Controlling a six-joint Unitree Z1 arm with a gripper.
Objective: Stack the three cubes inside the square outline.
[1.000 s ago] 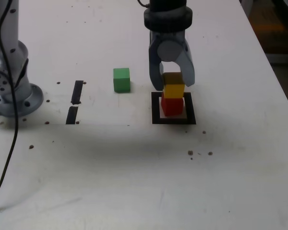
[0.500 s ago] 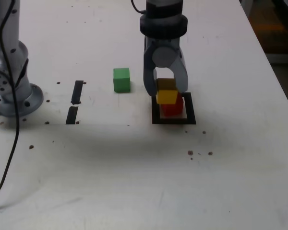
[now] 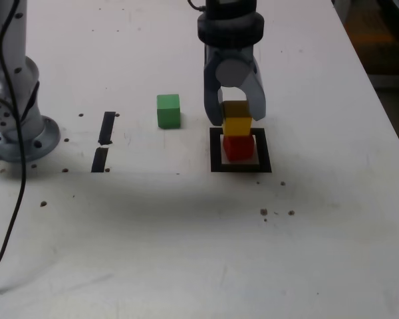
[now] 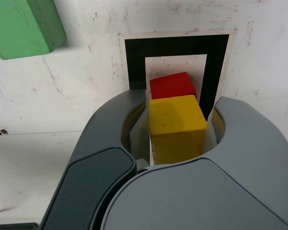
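My gripper (image 3: 237,118) (image 4: 178,120) is shut on the yellow cube (image 3: 239,126) (image 4: 176,127), one finger on each side of it. The yellow cube is directly over the red cube (image 3: 239,147) (image 4: 172,85), which stands inside the square outline (image 3: 216,150) (image 4: 175,45) of black tape. From the exterior view the yellow cube looks seated on the red one; the wrist view shows it slightly offset. The green cube (image 3: 168,110) (image 4: 24,26) lies on the table, apart, to the exterior view's left of the outline.
The arm's grey base (image 3: 13,123) stands at the exterior view's left, with a black cable (image 3: 14,199) trailing toward the front. Two short black strips (image 3: 107,127) (image 3: 100,159) lie between base and green cube. The table's edge (image 3: 386,106) runs down the exterior view's right.
Half a second ago the gripper and yellow cube had swung lower and to the exterior view's left, off the red cube; now they are back above it, as one second ago.
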